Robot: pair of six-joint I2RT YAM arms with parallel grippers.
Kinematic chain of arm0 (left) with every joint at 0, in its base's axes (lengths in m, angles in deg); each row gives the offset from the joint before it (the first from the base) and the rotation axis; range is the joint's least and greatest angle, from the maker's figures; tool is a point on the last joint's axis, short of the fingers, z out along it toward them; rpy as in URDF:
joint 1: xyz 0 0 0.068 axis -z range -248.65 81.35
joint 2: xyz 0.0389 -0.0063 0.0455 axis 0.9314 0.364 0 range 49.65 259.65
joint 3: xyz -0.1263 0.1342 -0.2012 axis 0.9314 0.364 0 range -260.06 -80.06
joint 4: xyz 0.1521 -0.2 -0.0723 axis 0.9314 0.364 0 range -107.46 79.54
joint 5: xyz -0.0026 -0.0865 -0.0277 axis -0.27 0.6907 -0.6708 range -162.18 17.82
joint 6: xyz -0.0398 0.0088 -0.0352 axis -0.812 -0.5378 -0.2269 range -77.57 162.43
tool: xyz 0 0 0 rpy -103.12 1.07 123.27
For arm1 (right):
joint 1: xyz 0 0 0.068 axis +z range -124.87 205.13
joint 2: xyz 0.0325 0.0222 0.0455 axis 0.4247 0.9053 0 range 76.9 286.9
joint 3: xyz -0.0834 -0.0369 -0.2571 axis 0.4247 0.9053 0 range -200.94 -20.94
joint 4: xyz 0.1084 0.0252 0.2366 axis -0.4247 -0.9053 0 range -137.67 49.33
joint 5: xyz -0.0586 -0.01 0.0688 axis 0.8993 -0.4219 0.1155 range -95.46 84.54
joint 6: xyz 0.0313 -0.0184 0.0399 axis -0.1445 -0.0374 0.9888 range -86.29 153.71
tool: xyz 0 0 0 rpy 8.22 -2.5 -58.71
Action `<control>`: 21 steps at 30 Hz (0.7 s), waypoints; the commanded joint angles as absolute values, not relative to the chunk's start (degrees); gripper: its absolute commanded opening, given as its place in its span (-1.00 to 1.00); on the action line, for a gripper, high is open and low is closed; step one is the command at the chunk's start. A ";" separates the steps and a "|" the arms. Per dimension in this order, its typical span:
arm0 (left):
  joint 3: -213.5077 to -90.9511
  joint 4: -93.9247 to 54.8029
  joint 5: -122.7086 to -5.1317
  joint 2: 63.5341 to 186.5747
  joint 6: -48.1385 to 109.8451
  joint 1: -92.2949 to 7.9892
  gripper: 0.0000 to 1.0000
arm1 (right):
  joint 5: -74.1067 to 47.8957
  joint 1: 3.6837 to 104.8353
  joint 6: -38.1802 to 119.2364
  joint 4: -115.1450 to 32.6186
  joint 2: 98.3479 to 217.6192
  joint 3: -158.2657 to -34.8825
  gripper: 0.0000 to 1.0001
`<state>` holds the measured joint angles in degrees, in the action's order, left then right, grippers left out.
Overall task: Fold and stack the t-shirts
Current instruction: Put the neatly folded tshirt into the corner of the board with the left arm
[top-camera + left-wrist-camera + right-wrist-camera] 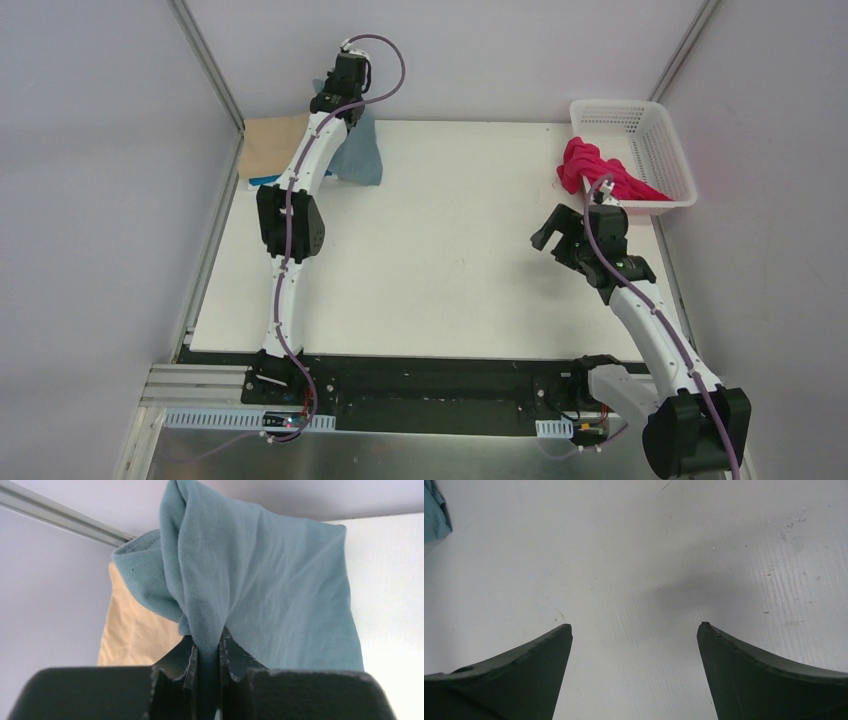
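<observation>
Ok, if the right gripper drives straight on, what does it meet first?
Probably the table: the right gripper has only white surface ahead; the teal t-shirt sits off-line at the view's edge.

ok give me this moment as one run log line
left claw: shut on teal t-shirt | right claw: open, empty, above table | tan t-shirt: flat, far left | magenta t-shirt: bunched at basket edge

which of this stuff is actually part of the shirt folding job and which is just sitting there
Part of the job:
- teal t-shirt, pinched in the left claw
- tan t-shirt, far left corner
- bright blue t-shirt, a sliver at the tan one's near edge
- magenta t-shirt, spilling over the basket's rim

Just lying about:
- white lattice basket
</observation>
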<state>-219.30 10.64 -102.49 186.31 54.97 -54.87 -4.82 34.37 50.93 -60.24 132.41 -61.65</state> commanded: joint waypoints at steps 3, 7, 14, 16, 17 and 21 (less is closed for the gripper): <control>-222.12 7.50 -102.66 179.96 63.38 -55.81 -1.00 | -4.87 34.32 49.80 -59.28 132.27 -63.68 0.99; -223.70 7.08 -102.58 178.50 64.53 -55.86 -1.00 | -4.50 34.34 49.97 -59.26 131.91 -63.61 0.99; -223.99 6.89 -100.34 174.63 64.02 -55.86 -1.00 | -4.54 34.30 50.05 -59.52 131.12 -63.49 0.99; -224.00 6.85 -99.78 174.26 63.97 -55.86 -1.00 | -4.46 34.28 50.15 -59.50 130.60 -63.33 0.99; -224.09 6.81 -99.58 174.23 64.05 -55.88 -1.00 | -4.42 34.27 50.15 -59.47 130.45 -63.23 0.99; -224.37 6.60 -99.69 173.81 64.25 -55.96 -1.00 | -4.28 34.29 50.18 -59.43 130.24 -63.21 0.99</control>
